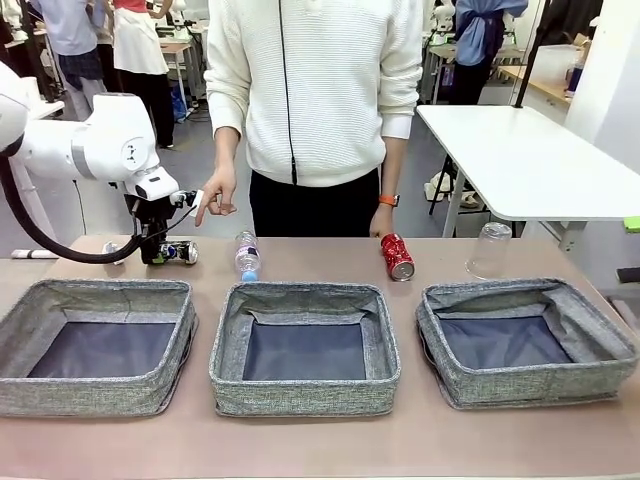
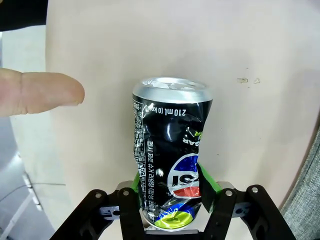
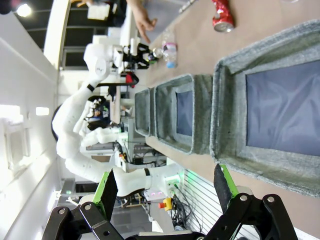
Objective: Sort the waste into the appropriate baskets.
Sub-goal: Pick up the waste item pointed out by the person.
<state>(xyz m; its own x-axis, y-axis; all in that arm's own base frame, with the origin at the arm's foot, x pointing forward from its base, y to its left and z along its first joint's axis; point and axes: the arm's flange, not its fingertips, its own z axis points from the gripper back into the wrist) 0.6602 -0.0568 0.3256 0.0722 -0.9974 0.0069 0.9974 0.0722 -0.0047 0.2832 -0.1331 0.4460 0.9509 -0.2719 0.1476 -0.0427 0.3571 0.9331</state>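
Pick-up step: the left hand grips the crushed black can, which lies on the worktop behind the left basket. The next move calls for lifting it over a fitting basket. The right hand stands wide.

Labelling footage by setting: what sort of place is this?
Probably a robotics lab or workshop: a white robot arm works at a table with sorting baskets, a white worktable stands behind, and other people work further back.

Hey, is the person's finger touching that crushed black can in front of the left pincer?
Apart. The left wrist view shows bare table between the fingertip and the crushed black can.
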